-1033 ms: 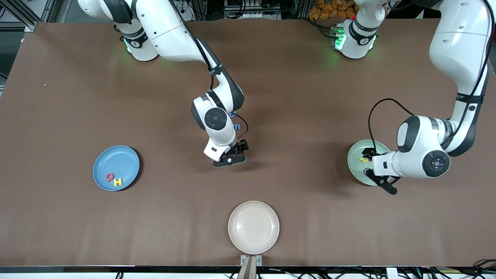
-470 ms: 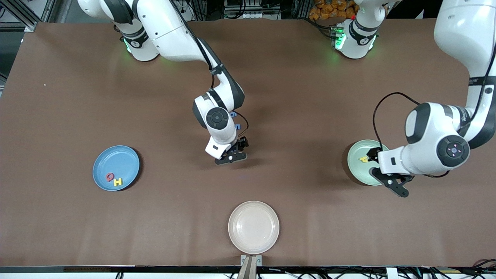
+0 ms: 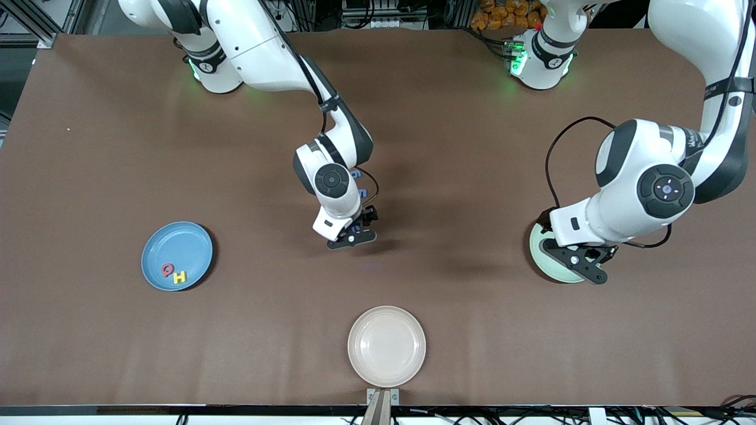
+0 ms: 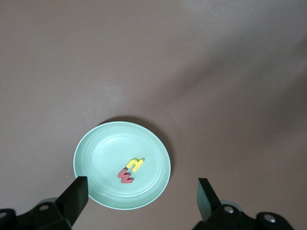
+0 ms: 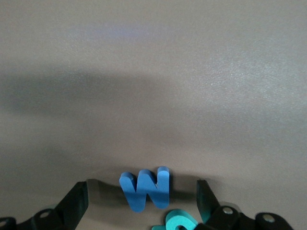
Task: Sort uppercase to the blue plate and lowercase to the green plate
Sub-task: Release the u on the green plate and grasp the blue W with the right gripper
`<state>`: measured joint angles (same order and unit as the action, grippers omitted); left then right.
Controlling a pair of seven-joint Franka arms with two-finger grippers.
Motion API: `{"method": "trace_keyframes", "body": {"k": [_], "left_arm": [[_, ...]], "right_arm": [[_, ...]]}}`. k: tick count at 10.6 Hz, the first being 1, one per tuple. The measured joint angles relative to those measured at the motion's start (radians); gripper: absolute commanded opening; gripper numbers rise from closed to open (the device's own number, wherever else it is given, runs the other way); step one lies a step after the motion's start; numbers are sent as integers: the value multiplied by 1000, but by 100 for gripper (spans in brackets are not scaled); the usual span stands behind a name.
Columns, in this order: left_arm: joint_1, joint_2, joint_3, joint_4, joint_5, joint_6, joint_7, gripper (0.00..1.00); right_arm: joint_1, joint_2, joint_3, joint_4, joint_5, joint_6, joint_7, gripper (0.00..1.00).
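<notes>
Blue W (image 5: 145, 188) bracketed by right gripper (image 3: 352, 235).
Fingers spread, letter set squarely between; left gripper (image 3: 576, 264), fingers spread, parked over green plate (image 4: 96, 191).

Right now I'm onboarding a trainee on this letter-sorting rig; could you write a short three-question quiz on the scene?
1. True or false: the round light-blue plate holds a red foam Q and a yellow foam H.
2. Which letters lie in the round mint-green plate? A) red foam w and yellow foam h B) two blue letters C) none
3. Fill in: the open right gripper straddles the blue foam ___, while the open left gripper is over the green plate.

Key: 1 true; 2 A; 3 W.
</notes>
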<state>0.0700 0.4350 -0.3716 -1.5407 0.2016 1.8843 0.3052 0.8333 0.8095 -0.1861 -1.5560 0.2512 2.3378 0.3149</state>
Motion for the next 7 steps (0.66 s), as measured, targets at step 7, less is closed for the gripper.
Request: {"method": "trace_keyframes", "body": {"k": [7], "left_arm": [[-3, -33, -3, 0, 0, 0, -9, 100]], "right_arm": [[4, 0, 6, -2, 0, 19, -4, 100]]}}
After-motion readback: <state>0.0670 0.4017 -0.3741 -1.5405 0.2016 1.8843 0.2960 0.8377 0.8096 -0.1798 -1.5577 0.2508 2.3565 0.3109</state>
